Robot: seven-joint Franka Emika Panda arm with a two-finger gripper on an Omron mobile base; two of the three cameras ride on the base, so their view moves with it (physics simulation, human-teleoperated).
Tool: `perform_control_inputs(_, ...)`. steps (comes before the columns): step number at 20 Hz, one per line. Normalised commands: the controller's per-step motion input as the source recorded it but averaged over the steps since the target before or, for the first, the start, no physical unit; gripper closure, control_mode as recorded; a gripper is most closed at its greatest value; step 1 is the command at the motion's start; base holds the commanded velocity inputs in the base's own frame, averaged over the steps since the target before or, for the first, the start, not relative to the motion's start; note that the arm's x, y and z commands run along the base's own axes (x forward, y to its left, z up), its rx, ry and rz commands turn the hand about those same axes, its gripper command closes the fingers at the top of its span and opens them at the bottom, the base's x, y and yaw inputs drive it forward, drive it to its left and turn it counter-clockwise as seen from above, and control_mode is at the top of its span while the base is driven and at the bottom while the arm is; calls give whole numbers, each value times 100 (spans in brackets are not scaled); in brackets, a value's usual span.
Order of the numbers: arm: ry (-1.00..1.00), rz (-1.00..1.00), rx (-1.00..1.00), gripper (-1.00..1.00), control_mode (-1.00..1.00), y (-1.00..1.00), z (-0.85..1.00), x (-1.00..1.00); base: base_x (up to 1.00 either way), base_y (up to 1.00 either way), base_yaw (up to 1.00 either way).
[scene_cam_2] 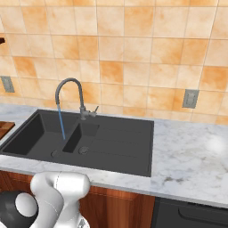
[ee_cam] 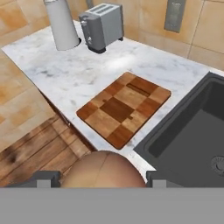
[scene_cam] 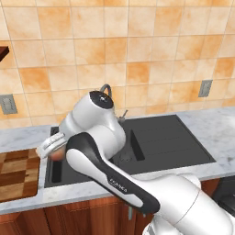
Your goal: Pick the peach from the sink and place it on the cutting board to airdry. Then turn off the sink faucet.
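Observation:
My gripper (ee_cam: pixel 101 178) is shut on the peach (ee_cam: pixel 103 168), a round orange-pink fruit bulging between the two dark fingertips (ee_cam: pixel 43 180). In the left base view the gripper (scene_cam: pixel 53 149) holds the peach (scene_cam: pixel 58 155) above the left end of the black sink (scene_cam: pixel 174 142), just right of the checkered wooden cutting board (scene_cam: pixel 16 174). From the hand, the cutting board (ee_cam: pixel 124 107) lies ahead on the marble counter, with the sink (ee_cam: pixel 192 131) to its right. The dark gooseneck sink faucet (scene_cam_2: pixel 80 99) stands behind the sink (scene_cam_2: pixel 116 147), a thin blue stream of water falling from its spout.
A grey toaster (ee_cam: pixel 100 25) and a white cylinder (ee_cam: pixel 61 22) stand on the counter beyond the board. A wall outlet (ee_cam: pixel 175 15) sits above the counter. The faucet's small lever (scene_cam_2: pixel 93 111) sticks out to the right. Marble counter (scene_cam_2: pixel 191 156) stretches right of the sink.

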Motion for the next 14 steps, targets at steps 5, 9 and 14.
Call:
perform_control_inputs(5, -5, 0, -10, 100, -100, 43, -2, -4, 0, 0, 0)
perform_control_inputs(9, -5, 0, -11, 100, -100, 33, -9, 0, 0, 0, 0)
perform_control_inputs(14, -1, 0, -10, 100, -100, 28, -16, 0, 0, 0, 0)
